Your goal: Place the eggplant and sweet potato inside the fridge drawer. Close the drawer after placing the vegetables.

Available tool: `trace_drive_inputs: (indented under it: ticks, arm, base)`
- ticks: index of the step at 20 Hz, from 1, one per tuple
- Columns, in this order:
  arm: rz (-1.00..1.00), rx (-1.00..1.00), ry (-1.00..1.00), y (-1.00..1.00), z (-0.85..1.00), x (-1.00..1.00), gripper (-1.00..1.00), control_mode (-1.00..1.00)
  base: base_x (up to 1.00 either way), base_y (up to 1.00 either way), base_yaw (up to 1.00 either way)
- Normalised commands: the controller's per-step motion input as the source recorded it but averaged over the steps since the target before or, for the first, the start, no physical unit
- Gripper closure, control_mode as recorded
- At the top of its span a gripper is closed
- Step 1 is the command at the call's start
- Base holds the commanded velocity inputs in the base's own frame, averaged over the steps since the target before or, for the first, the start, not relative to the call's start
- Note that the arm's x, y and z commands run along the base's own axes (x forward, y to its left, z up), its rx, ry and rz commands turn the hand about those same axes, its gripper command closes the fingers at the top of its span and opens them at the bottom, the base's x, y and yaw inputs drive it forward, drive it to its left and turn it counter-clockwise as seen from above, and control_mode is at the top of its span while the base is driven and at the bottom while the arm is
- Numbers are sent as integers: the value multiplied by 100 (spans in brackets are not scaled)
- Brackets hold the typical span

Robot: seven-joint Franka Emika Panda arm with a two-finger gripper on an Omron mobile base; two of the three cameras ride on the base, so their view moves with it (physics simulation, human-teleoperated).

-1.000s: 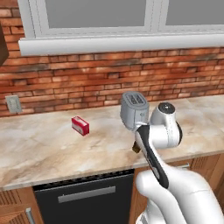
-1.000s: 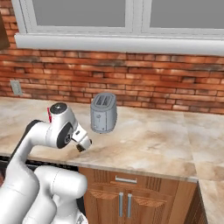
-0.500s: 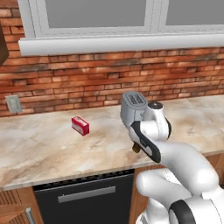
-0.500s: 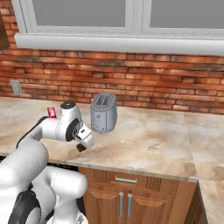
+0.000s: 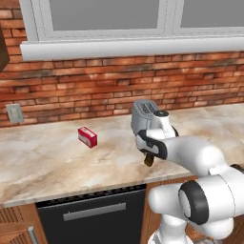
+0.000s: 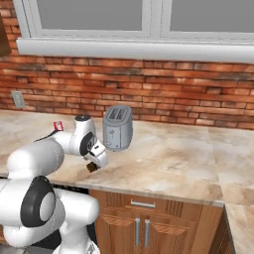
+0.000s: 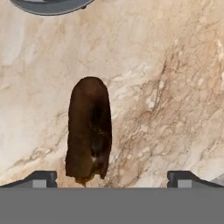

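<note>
The sweet potato [image 7: 89,129], a brown oblong lump, lies on the marble counter [image 5: 47,162] in front of the toaster. It also shows as a small dark lump in the left base view [image 5: 149,161] and the right base view [image 6: 92,167]. My gripper [image 7: 113,177] hangs right above it, open, its two dark fingertips [image 7: 43,177] wide apart with the lump's near end between them, nearer the left tip and untouched. From the base views the gripper [image 5: 148,153] [image 6: 96,159] points down at the lump. The eggplant and the fridge drawer are out of view.
A grey toaster [image 5: 143,114] [image 6: 117,126] stands just behind the hand. A red-and-white box [image 5: 87,137] lies further left on the counter. A brick wall and a window sill run along the back. A black oven front [image 5: 90,217] and wooden cabinets [image 6: 149,228] sit below the counter edge.
The arm's elbow and upper links have folded down and swung out sideways. The hand has stayed over the sweet potato with its jaws just as wide.
</note>
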Motion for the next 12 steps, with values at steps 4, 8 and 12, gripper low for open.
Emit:
trace_drive_inputs:
  ticks: [4, 8, 12]
  arm:
    - [0, 0, 9, 0, -26, 31, -100, -100]
    - [0, 0, 10, 0, -21, 26, -100, -100]
    - [0, 0, 11, 0, -24, 17, -100, -100]
  base:
    - [0, 0, 0]
    - [0, 0, 0]
    - [0, 0, 0]
